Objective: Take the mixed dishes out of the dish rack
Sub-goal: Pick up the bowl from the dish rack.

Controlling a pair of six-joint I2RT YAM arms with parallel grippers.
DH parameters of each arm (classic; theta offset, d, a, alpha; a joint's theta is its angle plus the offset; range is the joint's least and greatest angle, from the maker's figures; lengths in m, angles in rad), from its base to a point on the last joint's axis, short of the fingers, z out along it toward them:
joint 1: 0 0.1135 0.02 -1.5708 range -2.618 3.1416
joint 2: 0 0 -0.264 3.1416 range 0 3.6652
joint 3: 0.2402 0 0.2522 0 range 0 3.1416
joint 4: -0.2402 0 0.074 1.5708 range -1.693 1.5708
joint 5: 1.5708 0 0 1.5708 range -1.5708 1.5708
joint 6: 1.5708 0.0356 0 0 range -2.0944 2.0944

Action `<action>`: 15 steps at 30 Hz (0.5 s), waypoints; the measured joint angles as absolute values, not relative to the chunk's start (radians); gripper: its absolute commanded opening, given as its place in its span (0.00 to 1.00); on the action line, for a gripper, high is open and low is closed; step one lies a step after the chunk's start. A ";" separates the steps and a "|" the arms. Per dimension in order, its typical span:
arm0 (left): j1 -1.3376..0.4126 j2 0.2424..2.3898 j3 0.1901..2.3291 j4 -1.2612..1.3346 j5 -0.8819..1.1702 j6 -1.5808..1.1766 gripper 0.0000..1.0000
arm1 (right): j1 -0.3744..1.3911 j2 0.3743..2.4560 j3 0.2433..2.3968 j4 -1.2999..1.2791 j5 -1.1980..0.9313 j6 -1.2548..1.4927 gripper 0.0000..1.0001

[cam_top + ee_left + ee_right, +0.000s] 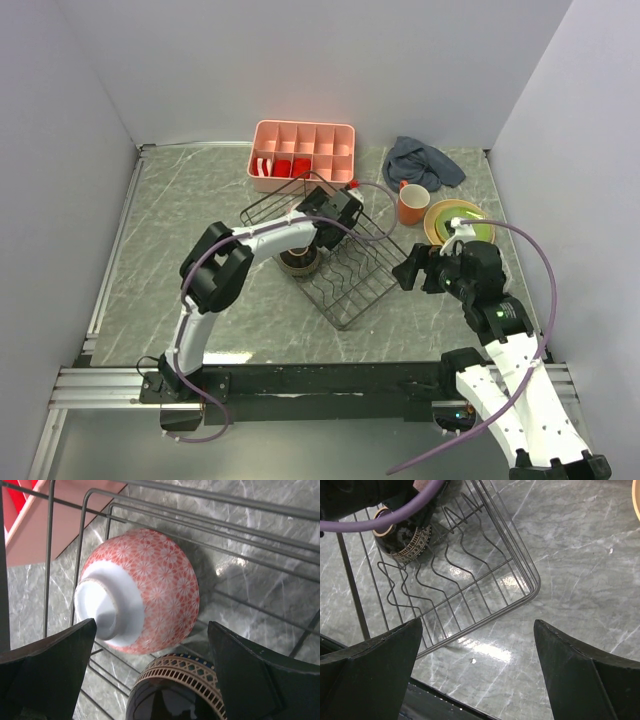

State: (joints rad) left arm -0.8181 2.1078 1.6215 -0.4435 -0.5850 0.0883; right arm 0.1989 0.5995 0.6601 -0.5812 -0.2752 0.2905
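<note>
Grey marbled tabletop [200,220] fills a white-walled booth, and two white-and-black robot arms reach in from its near edge. A black wire dish rack [355,285] sits at an angle near the middle of it.

The left arm bends over the far end of the rack. Its left fingers [45,670] are spread wide and hang just above two bowls inside the rack, gripping neither. Between the fingertips lies a pinkish bowl [150,585] with a red flower pattern, tipped on its side so its white foot points toward one finger. Just beside it, closer to the wrist camera, is a dark-brown bowl [175,695] with a pale patterned band below its rim.

The right fingers [370,670] are also spread wide and hold nothing. They hover over the tabletop just off the rack's right-hand corner.

To the right of the rack an orange mug [412,203] stands upright on the tabletop. Just beside it is a stack of round plates [462,225], lime green on top. A crumpled grey-blue cloth [425,162] lies behind them. A pink compartment tray [303,150] with red and white items sits behind the rack.
</note>
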 measured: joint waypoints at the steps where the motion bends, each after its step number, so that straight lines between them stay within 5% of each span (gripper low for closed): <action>1: -0.820 2.114 1.623 -0.440 -0.591 0.089 1.00 | 0.199 0.599 0.660 -0.581 -0.276 0.290 1.00; 15: -0.842 2.168 1.625 -0.385 -0.728 0.112 0.99 | 0.199 0.598 0.634 -0.575 -0.279 0.290 1.00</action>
